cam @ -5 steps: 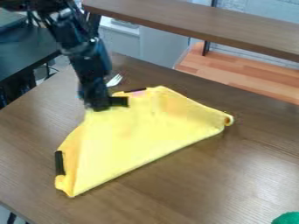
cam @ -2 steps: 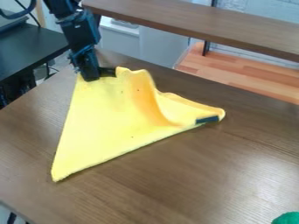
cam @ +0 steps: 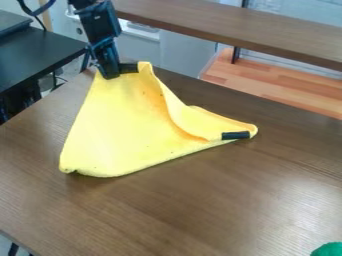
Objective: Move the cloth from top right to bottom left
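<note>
At the upper left of the camera view, my gripper [cam: 120, 71] is shut on the top edge of the yellow cloth [cam: 127, 122], above the table's far left part. From there the cloth hangs down and spreads over the table in a rough triangle. One corner lies at the left, and another reaches right, where a dark patch shows on its edge. A raised fold runs from the gripper toward that right corner. What lies under the cloth is hidden.
A green object [cam: 328, 249] lies at the bottom right corner of the wooden table [cam: 220, 200]. Behind the table's far edge runs a raised brown shelf [cam: 234, 27]. A black side table [cam: 40, 55] stands at the upper left.
My gripper has moved up and away toward the far edge, drawing the held part of the cloth along. The cloth's lower left corner has slid upward, and its right end has shifted slightly left.
</note>
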Controlling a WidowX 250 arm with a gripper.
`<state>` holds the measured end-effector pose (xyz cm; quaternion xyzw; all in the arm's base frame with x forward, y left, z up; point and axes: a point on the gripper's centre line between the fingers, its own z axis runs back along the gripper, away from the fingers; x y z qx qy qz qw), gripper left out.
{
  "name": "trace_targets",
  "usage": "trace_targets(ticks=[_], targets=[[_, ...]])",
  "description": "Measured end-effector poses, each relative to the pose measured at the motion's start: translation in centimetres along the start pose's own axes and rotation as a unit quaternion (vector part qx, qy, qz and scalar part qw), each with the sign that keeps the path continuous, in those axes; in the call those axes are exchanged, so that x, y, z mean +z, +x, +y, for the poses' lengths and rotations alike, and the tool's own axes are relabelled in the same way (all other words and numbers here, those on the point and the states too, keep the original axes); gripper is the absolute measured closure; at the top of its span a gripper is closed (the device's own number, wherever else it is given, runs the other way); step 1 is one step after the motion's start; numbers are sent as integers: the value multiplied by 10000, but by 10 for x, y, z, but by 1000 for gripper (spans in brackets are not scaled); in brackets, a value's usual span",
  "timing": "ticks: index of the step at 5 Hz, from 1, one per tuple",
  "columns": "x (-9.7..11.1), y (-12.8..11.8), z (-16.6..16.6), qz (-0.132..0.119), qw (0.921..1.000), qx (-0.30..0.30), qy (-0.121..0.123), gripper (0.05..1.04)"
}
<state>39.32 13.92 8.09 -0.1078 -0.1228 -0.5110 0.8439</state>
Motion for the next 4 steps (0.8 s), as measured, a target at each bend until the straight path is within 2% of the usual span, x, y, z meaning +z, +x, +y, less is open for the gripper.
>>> trace_targets(ticks=[1, 2, 3, 4], targets=[[-2, -6, 2, 57, 10000, 76, -21, 561], [-9, -24, -3, -5, 9966, 816, -88, 268], [-18, -34, -13, -22, 9924, 1221, -170, 74], [25, -21, -19, -410, 9945, 934, 249, 76]])
